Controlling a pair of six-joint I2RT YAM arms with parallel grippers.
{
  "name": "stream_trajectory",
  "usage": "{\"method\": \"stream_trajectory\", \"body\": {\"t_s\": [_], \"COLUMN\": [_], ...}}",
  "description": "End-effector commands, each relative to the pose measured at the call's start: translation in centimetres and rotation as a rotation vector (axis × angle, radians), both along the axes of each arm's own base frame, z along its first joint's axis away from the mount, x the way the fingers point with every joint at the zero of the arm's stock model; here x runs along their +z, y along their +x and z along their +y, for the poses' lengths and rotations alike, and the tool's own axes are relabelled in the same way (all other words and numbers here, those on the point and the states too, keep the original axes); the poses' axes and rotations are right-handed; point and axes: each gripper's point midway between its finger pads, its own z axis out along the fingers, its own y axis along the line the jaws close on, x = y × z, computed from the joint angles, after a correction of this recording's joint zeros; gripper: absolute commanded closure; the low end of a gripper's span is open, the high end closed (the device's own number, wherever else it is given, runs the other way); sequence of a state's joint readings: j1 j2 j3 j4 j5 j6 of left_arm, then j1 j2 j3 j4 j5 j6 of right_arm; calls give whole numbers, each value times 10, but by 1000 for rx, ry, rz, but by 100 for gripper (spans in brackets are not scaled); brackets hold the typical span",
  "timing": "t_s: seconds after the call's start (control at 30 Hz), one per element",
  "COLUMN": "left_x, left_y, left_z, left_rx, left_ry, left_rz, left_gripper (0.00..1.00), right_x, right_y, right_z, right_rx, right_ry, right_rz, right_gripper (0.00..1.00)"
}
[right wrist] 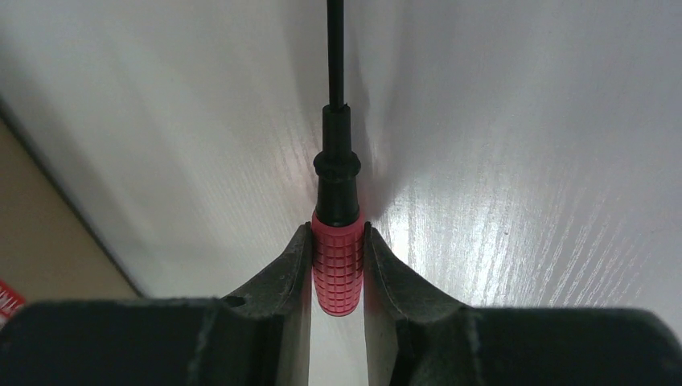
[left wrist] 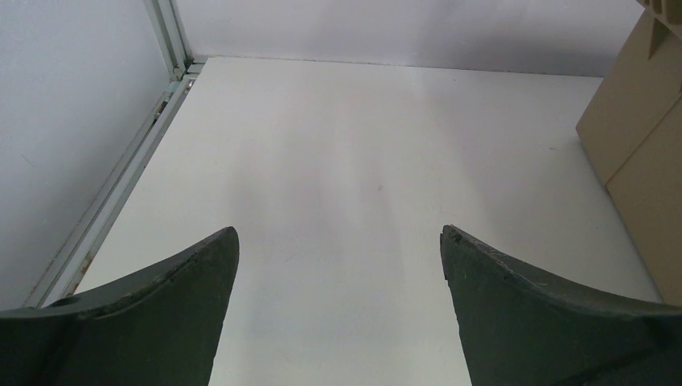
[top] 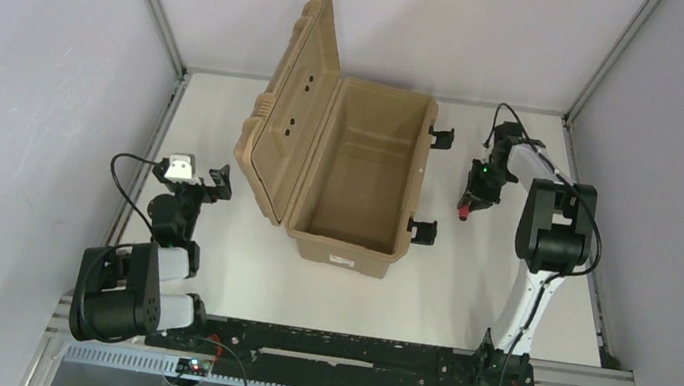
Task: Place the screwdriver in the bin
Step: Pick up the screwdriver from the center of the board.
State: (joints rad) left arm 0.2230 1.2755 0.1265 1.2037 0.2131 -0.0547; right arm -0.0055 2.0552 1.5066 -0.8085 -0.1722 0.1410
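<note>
The right arm stands up from its base at the near edge of the counter (top: 207, 265). It bends at a black elbow, reaches to the far side, and then tips its wrist down. A small green light (top: 485, 171) glows on that wrist.

The right tool (right wrist: 337, 241) is low over the counter, and its two fingers (right wrist: 281, 273) are squeezed on the screwdriver (right wrist: 337, 185). They pinch the red bumpy handle from both sides. The thin black shaft points straight away from the tool. I cannot tell if the screwdriver touches the counter.

The bin (top: 347, 251) sits to the left of the right tool, close but not touching it. Its ribbed lid (top: 296, 96) stands open and leans away to the far left. Two black latches (top: 424, 230) stick out on the side that faces the right tool. The screwdriver is outside the bin, just past those latches.

The left arm is folded up low by the left side of the counter. The left tool (left wrist: 339, 233) points to the far side, and its two dark fingers (left wrist: 185, 305) are wide apart with only bare counter between them. The bin is off to the right of this tool.

There is a small white sticker (top: 341, 259) on the near wall of the bin. It is too small to read. The right wrist view shows a bit of red and white at its left edge, and I cannot read that either.
</note>
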Motion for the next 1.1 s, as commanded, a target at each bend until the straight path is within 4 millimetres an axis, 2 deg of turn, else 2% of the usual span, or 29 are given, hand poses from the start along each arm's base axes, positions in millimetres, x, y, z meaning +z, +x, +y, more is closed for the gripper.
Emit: {"method": "stream_trajectory", "body": {"t_s": [0.0, 0.33, 0.63, 1.07], "left_x": [5, 6, 5, 5], "left_y": [-3, -2, -2, -2], "left_z": [-1, -1, -1, -1], "left_rx": [-1, -2, -3, -3], "left_ry": [-4, -4, -4, -5], "left_rz": [-29, -31, -29, -28], "left_gripper": [0, 0, 0, 0], "right_x": [41, 75, 132, 228], "right_y": [15, 31, 48, 65], "right_z": [10, 13, 13, 33], "right_rx": [-22, -94, -150, -206], "right_ry": [164, 355, 493, 686], "right_rz": [-107, -193, -296, -388], "right_gripper": [90, 90, 91, 91]}}
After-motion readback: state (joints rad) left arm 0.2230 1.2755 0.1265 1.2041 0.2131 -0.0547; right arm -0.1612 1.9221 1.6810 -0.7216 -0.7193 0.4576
